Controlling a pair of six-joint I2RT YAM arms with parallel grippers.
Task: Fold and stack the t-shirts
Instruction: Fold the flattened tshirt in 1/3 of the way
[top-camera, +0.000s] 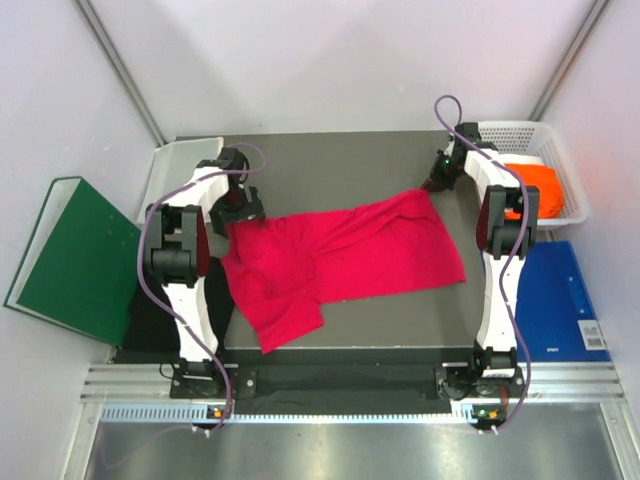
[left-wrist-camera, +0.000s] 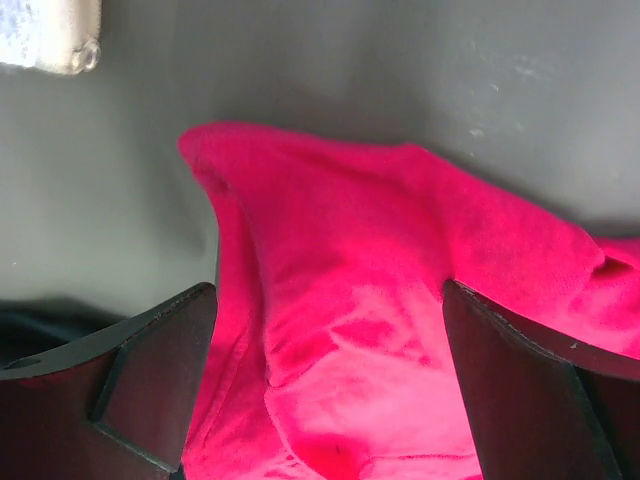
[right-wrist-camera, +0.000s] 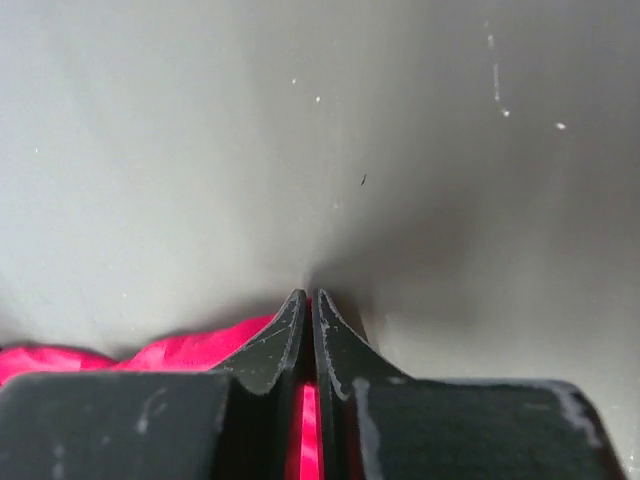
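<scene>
Cloth of the crimson-pink t-shirt (top-camera: 340, 260) is spread, rumpled and partly doubled over itself, across the middle of the grey table (top-camera: 330, 160). The left gripper (top-camera: 240, 214) is held at this shirt's far left corner. In the left wrist view its 2 fingers (left-wrist-camera: 150, 370) are seen wide apart, with a raised fold of the crimson-pink t-shirt (left-wrist-camera: 380, 300) lying between them and nothing pinched. The right gripper (top-camera: 437, 183) is placed at the shirt's far right corner. In the right wrist view its jaws are pressed together, and a thin strip of the crimson-pink t-shirt (right-wrist-camera: 190, 352) is clamped between them. The orange t-shirt (top-camera: 535, 190) is seen inside a white basket (top-camera: 545, 140), to the right of the pink shirt's far right corner. A blue board (top-camera: 555, 300) is laid to the right of the shirt's near right corner, and a green binder (top-camera: 70, 260) is propped well to the shirt's left.
</scene>
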